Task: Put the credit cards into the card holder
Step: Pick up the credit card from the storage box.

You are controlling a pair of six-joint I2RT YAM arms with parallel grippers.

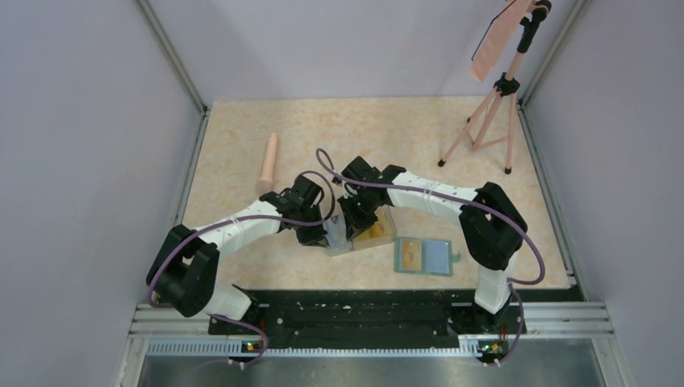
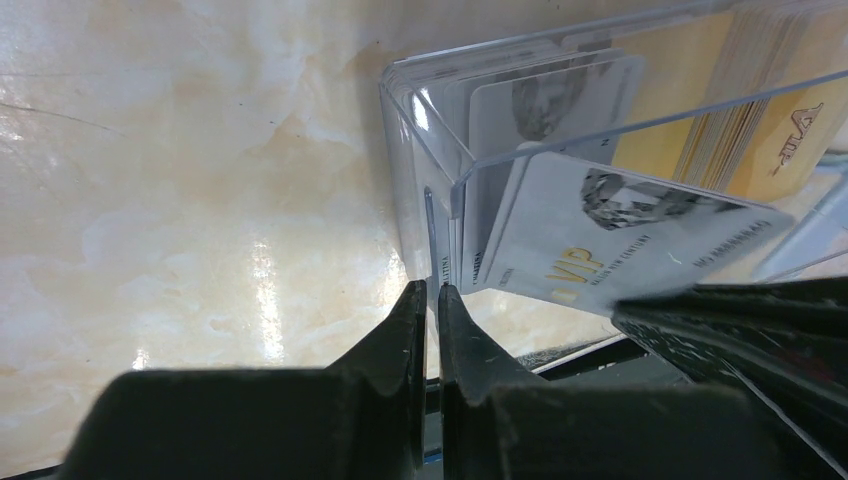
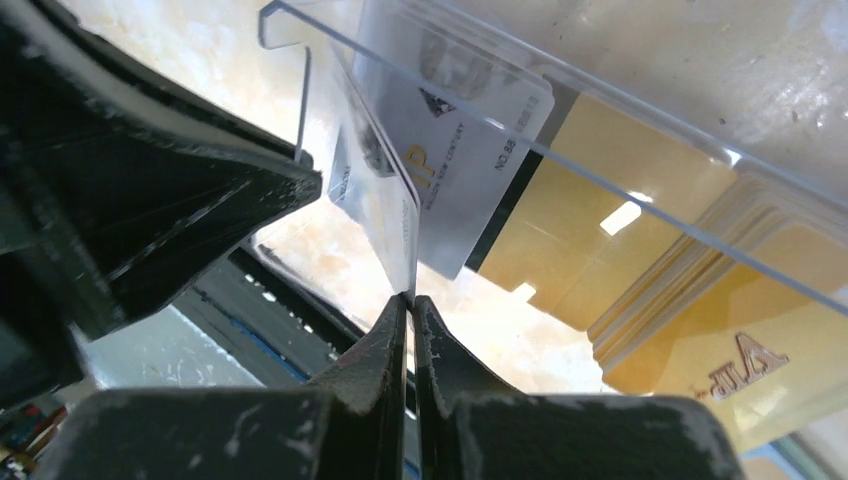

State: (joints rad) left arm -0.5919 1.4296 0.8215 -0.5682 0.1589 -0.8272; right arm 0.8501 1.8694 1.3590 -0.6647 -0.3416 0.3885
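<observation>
The right claw (image 3: 410, 300) grips a pale card (image 3: 372, 175) by its edge, long axis straight out from the tips, the left claw (image 2: 428, 300) pinches the box (image 2: 405, 180) wall alongside, and the open holder (image 1: 426, 256) lies rightward, nearer the right arm.

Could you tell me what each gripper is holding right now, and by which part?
The left gripper pinches the clear box by its thin side wall; the right gripper pinches a whitish card by one corner.

Pale lilac walls (image 1: 81, 121) enclose a beige marbled tabletop (image 1: 387, 129).
</observation>
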